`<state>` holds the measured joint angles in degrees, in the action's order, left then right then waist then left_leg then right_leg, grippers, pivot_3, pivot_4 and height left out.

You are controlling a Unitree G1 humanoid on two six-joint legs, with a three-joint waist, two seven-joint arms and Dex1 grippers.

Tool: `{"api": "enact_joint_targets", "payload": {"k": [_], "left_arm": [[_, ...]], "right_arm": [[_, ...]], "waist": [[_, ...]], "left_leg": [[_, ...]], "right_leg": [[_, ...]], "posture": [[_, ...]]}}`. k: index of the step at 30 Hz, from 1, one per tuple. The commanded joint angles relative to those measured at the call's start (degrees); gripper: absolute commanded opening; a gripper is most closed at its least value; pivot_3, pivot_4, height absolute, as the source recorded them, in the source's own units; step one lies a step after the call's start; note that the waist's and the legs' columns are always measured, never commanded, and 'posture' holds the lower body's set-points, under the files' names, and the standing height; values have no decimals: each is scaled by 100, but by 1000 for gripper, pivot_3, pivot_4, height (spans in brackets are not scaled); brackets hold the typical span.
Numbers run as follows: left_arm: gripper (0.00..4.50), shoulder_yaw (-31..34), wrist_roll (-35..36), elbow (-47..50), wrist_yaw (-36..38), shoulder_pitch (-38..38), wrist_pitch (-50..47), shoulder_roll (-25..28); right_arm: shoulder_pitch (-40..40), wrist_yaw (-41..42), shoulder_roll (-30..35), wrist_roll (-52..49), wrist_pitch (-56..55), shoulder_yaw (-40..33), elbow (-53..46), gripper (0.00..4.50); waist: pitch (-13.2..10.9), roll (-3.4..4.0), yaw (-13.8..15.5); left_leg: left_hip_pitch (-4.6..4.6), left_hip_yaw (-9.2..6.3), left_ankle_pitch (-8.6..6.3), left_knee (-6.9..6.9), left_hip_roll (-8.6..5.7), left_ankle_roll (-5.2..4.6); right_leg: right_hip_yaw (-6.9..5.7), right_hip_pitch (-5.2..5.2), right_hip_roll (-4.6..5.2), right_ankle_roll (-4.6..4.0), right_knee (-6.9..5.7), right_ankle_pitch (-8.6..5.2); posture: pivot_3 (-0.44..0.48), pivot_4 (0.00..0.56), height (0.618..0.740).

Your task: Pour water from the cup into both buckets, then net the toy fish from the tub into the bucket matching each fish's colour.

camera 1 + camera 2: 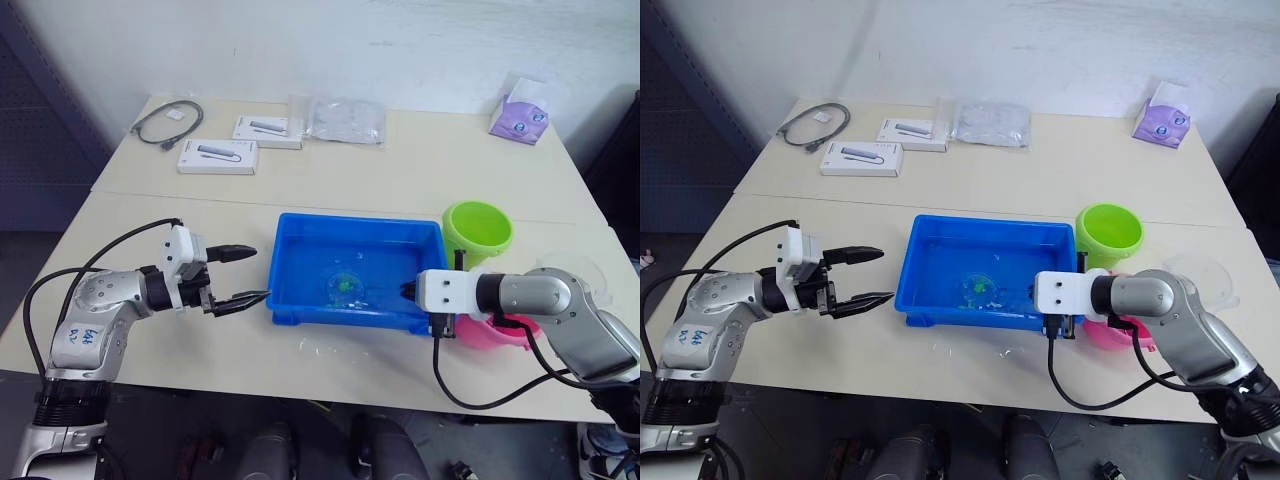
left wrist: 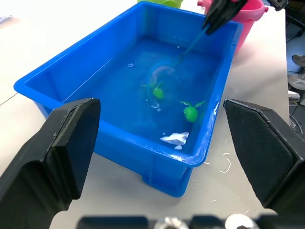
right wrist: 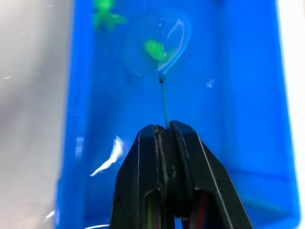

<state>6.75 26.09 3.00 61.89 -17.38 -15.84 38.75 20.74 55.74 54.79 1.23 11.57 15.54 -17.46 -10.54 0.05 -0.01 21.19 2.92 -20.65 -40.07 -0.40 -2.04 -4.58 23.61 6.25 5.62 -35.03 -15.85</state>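
The blue tub (image 1: 355, 221) holds water in the middle of the table. My right gripper (image 3: 165, 128) is shut on the thin handle of the net (image 3: 157, 46), whose ring is dipped in the tub around a green toy fish (image 3: 153, 49). A second green fish (image 2: 190, 112) floats beside it. The green bucket (image 1: 477, 232) stands at the tub's far right corner. The pink bucket (image 1: 496, 332) is partly hidden behind my right arm. A clear cup (image 1: 1203, 271) stands to the right of the buckets. Left of the tub, my left gripper (image 1: 243, 274) hangs open and holds nothing.
Two white boxes (image 1: 217, 155) (image 1: 268, 131), a grey cable (image 1: 165, 122), a clear plastic bag (image 1: 345, 120) and a purple packet (image 1: 520, 112) lie along the far side. Spilled water drops (image 1: 318, 347) lie on the table in front of the tub.
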Motion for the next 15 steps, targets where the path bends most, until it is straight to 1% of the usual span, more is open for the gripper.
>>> {"api": "enact_joint_targets", "payload": {"k": [1,6,9,12,15], "left_arm": [[4444,13,34,74,30,-103,51,37],[4444,-15,-1,-1,39,-139,78,25],[4444,-40,-19,-35,30,-141,110,11],[4444,-47,-23,-37,5,-127,123,2],[4444,-51,-16,-20,-6,-78,128,-2]], "right_arm": [[115,375,-35,-210,256,-53,-227,0],[223,698,-191,-1054,1576,-299,-623,0],[386,611,-272,-1233,2118,-373,-655,0],[655,363,-514,-1669,3117,-674,-646,0],[835,324,-584,-2152,3949,-957,-685,0]], "waist": [[0,0,-2],[0,0,-2],[0,0,-4],[0,1,-8],[-1,2,-8]], "left_leg": [[-1,0,0,0,0,0],[-1,-2,0,0,3,1],[-1,-5,0,0,3,1],[-1,-7,-1,1,4,3],[0,-8,-1,1,4,3]], "right_leg": [[0,0,0,0,-1,0],[0,0,0,0,-2,0],[0,0,1,0,0,0],[1,1,2,-1,3,0],[1,2,4,-1,2,0]], "posture": [[0,150,739],[0,150,739],[0,150,739],[0,150,739],[0,150,739]]}}
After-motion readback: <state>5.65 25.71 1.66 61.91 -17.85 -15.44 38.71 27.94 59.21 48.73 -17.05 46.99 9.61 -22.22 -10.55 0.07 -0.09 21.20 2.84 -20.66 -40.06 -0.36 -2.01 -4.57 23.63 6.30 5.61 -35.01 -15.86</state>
